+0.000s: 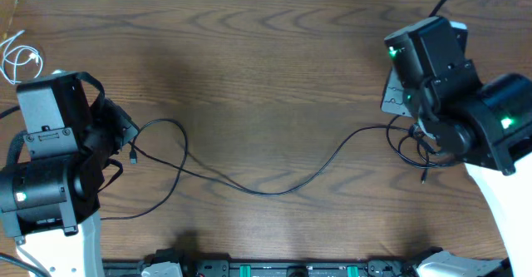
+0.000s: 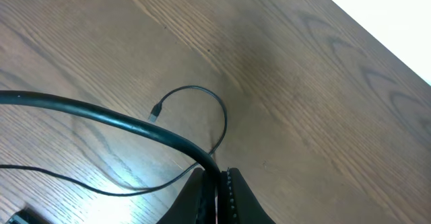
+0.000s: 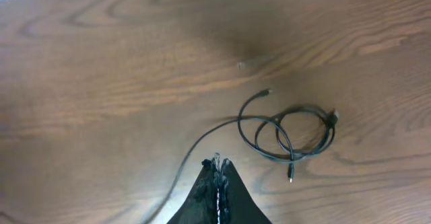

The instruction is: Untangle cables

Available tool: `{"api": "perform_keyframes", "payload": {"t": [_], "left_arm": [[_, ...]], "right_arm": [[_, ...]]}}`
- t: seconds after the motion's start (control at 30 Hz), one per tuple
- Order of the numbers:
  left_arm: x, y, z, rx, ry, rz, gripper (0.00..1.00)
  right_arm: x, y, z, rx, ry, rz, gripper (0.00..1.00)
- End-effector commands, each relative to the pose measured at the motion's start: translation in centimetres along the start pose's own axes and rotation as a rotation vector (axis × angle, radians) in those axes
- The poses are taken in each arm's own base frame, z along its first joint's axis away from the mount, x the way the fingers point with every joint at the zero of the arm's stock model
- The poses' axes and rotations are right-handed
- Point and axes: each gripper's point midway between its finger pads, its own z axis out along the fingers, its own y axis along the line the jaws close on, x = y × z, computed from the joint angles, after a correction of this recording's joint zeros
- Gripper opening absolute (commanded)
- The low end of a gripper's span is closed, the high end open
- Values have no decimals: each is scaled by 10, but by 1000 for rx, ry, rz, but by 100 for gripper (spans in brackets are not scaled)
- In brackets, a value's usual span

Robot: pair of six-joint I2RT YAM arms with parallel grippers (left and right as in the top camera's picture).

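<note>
My left pincer (image 2: 217, 172) is pressed fully closed, fingers meeting at the tips. A thick black rubber lead (image 2: 101, 112) sweeps in from the left of the wrist view and ends right at those tips; I cannot tell whether it is pinched there. Just ahead of the tips a thin black cord with a small plug end (image 2: 195, 87) passes close by, rises into an open loop on the brown wood-grain table (image 2: 323, 83) and finishes at its plug (image 2: 155, 114), left of the pincer and apart from it.

My right pincer (image 3: 217, 161) is likewise closed tight, holding nothing I can see. Ahead of it and to the right, clear of the tips, a second thin black cord (image 3: 296, 157) lies in a few loose overlapping rings flat on the table, small plug ends sticking out of the bundle. One strand leaves the rings and runs back past the left side of the pincer, near it, not touching as far as I can see.

From overhead, a long black strand (image 1: 266, 192) sags across the middle of the table between the left arm (image 1: 50, 152) and the right arm (image 1: 453, 94); which black cord it belongs to I cannot tell. The short thin white cord (image 1: 32, 57) sits in small loops at the table's far left edge, beyond the left arm, well apart from both pincers.
</note>
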Motion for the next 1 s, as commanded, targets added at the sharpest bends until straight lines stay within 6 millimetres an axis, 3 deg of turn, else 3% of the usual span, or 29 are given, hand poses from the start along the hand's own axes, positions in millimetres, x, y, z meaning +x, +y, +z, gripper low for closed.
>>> {"api": "perform_keyframes", "payload": {"t": [0.0,0.03,0.1,0.23,0.3,0.33,0.73,0.97], "left_arm": [[1,2,0,-9,3,7,8],[1,3,0,-9,4,7,8],[0,2,0,-8,2,6,8],[0,2,0,-8,2,6,8],[0,2,0,-8,2,6,8],[1,2,0,-8,3,6,8],[1,2,0,-8,4,6,8],[1,3,0,-9,5,7,8]], "right_arm": [[-5,-10,-5,39,-30,38,1],[-2,-10,-4,40,-15,32,1],[7,-10,-1,42,26,17,11],[37,-9,19,70,150,-32,59],[52,-5,34,74,204,-47,91],[60,-3,43,75,228,-53,99],[164,57,155,-153,492,-6,99],[206,58,201,-89,591,44,99]]}}
